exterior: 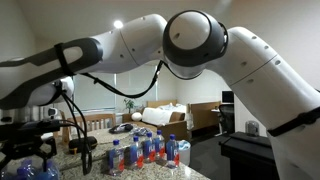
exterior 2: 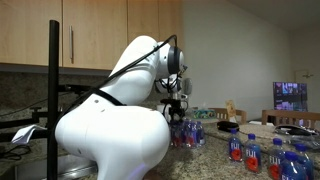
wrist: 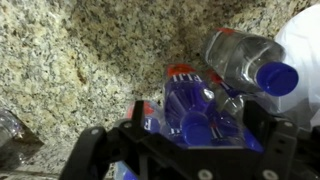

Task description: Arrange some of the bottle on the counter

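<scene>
Pincer: the gripper (wrist: 195, 122) hangs with its jaws spread wide and clamps nothing. In the wrist view its dark fingers (wrist: 137, 112) stand on either side of a blue cap seen from above.
Task's thing: the bottles (exterior: 145, 150) stand bunched together on the counter (wrist: 80, 50), right under and beside the gripper.
Writing: the near bottles (exterior 2: 270, 155) have blue labels with a red spot and white lettering that reads "FIJI". In the wrist view the labels show blue-purple with a red band and no legible words.
Clear bottle: one clear bottle (wrist: 240, 55) stands upright on the granite, blue cap towards the lower right, touching the other ones.
Count, wrist view: one upright cap plain to see between the fingers, plus the clear bottle's.
Count, exterior views: about six in the middle cluster and four or five in the near group. They overlap, so neither count is exact.
In the way: the white robot arm (exterior 2: 110, 130) covers much of both exterior views and hides part of the counter.
Around: wooden cupboards (exterior 2: 100, 30) hang above, a black pole (exterior 2: 53, 90) stands in front, and a lit screen (exterior 2: 290, 95) glows at the back.
Unclear: a white rounded shape (wrist: 305, 40) sits at the wrist view's right edge. I cannot tell what it is.
</scene>
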You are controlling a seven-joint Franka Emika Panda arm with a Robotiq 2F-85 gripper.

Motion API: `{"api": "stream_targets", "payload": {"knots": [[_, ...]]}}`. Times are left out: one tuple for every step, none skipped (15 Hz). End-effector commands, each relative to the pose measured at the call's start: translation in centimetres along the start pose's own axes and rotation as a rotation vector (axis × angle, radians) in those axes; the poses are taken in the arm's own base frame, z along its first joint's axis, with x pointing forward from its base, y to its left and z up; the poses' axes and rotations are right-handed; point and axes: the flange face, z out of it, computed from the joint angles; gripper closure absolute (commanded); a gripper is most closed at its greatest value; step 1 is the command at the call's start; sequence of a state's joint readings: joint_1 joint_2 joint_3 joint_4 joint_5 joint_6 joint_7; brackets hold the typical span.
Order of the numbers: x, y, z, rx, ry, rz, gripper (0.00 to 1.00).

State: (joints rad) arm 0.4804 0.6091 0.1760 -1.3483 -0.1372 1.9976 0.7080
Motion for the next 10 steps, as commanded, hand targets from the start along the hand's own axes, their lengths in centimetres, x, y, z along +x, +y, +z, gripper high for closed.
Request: {"api": "stream_targets", "payload": {"knots": [[1.6,-1.8,0.7,-0.03,0.019,-0.017,0.25],[1.9,-2.1,1.0,-0.036,0.022,-0.014,0.27],[2.3,-2.3,1.3,-0.046,0.025,-0.015,0.33],[2.6,-2.4,1.6,-0.055,0.028,-0.015,0.41],[3.0,-2.4,1.9,-0.065,0.029,-0.011,0.47],[3.4,-2.4,2.1,-0.072,0.029,-0.009,0.55],[3.7,-2.4,2.3,-0.083,0.032,-0.003,0.61],[4.1,-2.4,2.5,-0.092,0.034,0.0,0.68],[4.4,-2.3,2.6,-0.1,0.034,0.003,0.74],[4.7,-2.3,2.7,-0.108,0.035,0.007,0.81]]}}
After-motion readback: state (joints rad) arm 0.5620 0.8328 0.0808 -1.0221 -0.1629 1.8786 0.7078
